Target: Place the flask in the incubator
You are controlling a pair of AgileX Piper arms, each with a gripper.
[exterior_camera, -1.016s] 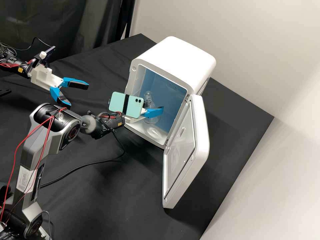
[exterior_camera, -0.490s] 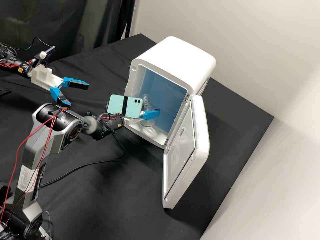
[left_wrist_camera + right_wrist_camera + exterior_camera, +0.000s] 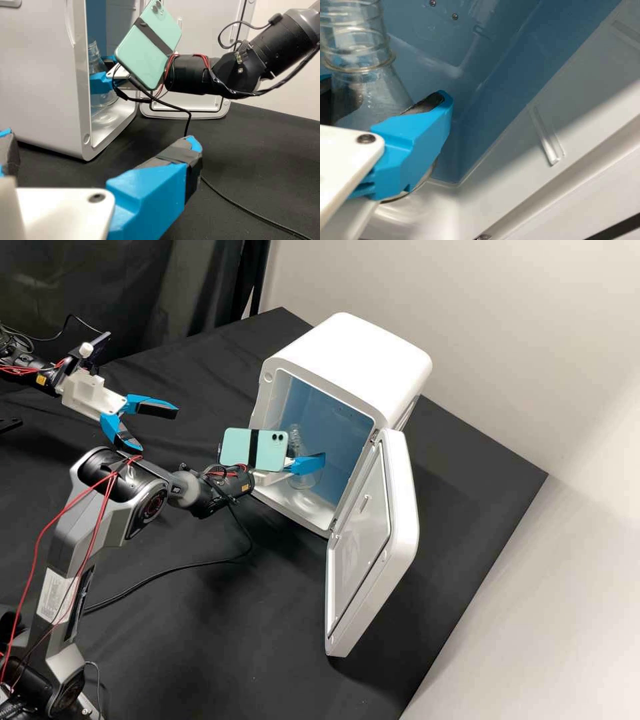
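right gripper (image 3: 303, 467) fingers clamped on conical glass flask (image 3: 362, 95) below neck, inside incubator (image 3: 353, 353); likely light, slippery, fragile. left gripper (image 3: 153, 430), 9 o'clock, fingers apart.

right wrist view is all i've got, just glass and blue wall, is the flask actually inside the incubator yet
Observer: Yes. In the high view the flask is within the incubator chamber, past its front rim, held by the right gripper.
Operator: is the door in my way for backing out
Observer: The door hangs wide open, swung to the side of the opening, apart from the arm.
Operator: where's the other arm
Observer: The left gripper is open above the bench, well apart from the incubator.
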